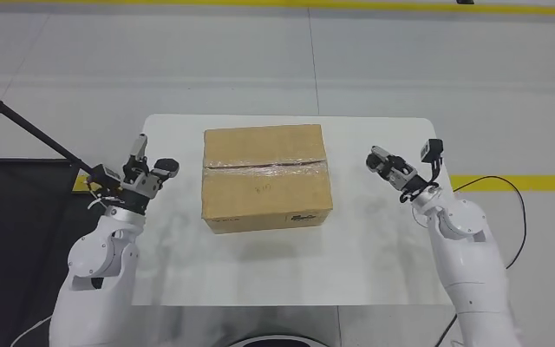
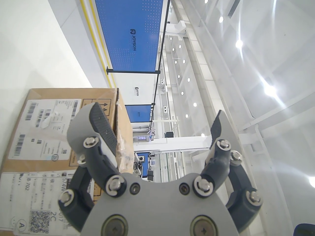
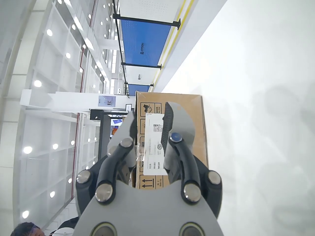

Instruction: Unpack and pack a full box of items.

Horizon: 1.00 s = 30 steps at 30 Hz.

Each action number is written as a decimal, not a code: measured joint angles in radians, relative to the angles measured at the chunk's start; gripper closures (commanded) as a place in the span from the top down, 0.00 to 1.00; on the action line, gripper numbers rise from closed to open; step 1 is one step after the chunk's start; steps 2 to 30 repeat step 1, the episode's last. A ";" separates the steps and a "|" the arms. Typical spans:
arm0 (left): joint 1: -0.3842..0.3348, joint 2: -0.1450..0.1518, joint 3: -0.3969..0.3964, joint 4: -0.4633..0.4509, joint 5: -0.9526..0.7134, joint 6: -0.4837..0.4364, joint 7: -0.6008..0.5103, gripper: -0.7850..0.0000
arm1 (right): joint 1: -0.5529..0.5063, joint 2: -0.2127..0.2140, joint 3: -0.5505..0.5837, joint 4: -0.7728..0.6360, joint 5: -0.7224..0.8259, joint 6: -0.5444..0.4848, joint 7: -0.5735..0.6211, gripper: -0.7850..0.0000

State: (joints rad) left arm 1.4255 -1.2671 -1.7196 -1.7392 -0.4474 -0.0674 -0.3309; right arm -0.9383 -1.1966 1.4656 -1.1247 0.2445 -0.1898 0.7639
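- Bright, even light falls from overhead; ceiling lamps flare into starred streaks in the left wrist view.
- The white table glares, almost washed out.
- The cardboard box casts a faint, soft shadow on its near side.
- Both wrist views bow straight lines at the edges.

Top camera looks down; 2 wrist cameras face the box.

1. The left arm is bent at the elbow, and its left pincer points forward with jaws spread wide.
2. The right arm is bent likewise, and its right pincer has jaws parted only narrowly.
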 measured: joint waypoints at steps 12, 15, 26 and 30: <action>0.000 0.000 0.000 0.000 0.000 0.000 0.001 1.00 | 0.000 0.000 0.000 0.000 0.000 0.000 0.000 0.58; 0.000 0.000 0.000 0.000 0.000 0.000 0.001 1.00 | 0.000 0.000 0.000 0.000 0.000 0.000 0.000 0.58; 0.000 0.000 0.000 0.000 0.000 0.000 0.001 1.00 | 0.000 0.000 0.000 0.000 0.000 0.000 0.000 0.58; 0.000 0.000 0.000 0.000 0.000 0.000 0.001 1.00 | 0.000 0.000 0.000 0.000 0.000 0.000 0.000 0.58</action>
